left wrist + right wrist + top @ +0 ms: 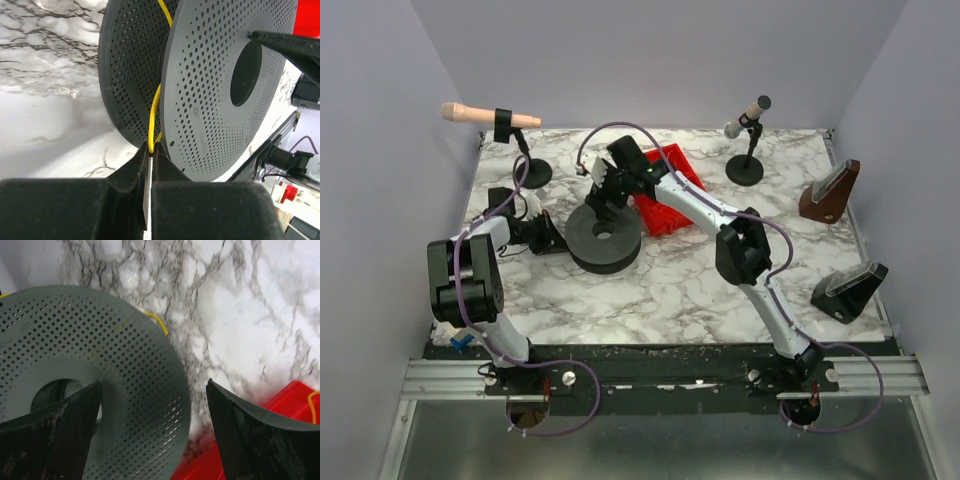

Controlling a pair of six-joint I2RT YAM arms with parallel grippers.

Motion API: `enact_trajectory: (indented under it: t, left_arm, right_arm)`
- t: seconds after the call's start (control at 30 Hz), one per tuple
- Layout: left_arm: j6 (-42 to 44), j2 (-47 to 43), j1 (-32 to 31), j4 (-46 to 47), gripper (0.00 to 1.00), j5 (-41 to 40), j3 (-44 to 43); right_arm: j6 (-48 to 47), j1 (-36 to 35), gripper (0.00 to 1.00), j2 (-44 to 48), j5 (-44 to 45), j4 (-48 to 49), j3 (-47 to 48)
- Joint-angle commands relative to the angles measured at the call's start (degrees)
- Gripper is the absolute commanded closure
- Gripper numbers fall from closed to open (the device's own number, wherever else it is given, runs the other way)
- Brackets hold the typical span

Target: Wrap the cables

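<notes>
A thin yellow cable (158, 95) runs down the gap between the two perforated flanges of a grey spool (215, 90) and ends pinched in my left gripper (151, 148), which is shut on it. In the top view the spool (605, 240) lies flat on the marble table, with the left gripper (550, 237) at its left rim. My right gripper (604, 198) hangs over the spool's far side. It stands open (152, 405), one finger over the hub hole and the other beyond the rim. A bit of cable (159, 323) peeks out past the flange (100, 340).
A red bin (668, 190) sits just right of the spool and holds another yellow strand (312, 405). Two microphone stands (532, 170) (746, 165) stand at the back. Two wedge-shaped holders (830, 192) (848, 290) sit along the right edge.
</notes>
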State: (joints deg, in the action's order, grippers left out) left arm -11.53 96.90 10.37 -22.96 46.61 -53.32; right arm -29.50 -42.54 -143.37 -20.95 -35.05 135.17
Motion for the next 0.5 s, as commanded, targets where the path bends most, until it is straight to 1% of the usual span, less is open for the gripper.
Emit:
enact_trajectory:
  t: [0.0, 0.13, 0.23, 0.27, 0.33, 0.43, 0.47]
  left_arm:
    - [1.6, -0.5, -1.6, -1.9, 0.86, -0.4, -0.3]
    - [5.5, -1.3, -1.5, -8.5, 0.68, 0.9, -4.1]
    - [11.2, -2.7, -1.6, -18.2, 0.55, -0.4, -8.8]
    - [13.7, -3.6, -1.6, -20.6, 0.48, -1.8, -9.6]
    - [17.2, -5.1, -1.6, -24.6, 0.46, -4.3, -10.1]
    - [21.0, -5.9, -1.4, -28.7, 0.46, -5.6, -10.4]
    - [21.8, -6.3, -1.5, -29.8, 0.48, -5.6, -10.7]
  right_arm:
    - [4.2, -0.3, 0.08, 5.0, 3.9, -4.0, -8.7]
    - [6.2, -0.2, 0.09, 7.2, 2.2, -0.2, -12.2]
    - [6.0, 0.1, 0.10, 7.5, 2.3, 1.0, -11.9]
    - [5.9, 0.3, 0.10, 7.5, 2.5, 1.2, -11.7]
    - [6.2, 0.3, 0.10, 7.7, 2.1, 1.2, -11.9]
    - [7.0, 0.3, 0.12, 8.7, 1.0, 2.1, -14.0]
    - [7.3, 0.3, 0.12, 9.3, 0.6, 2.8, -14.8]
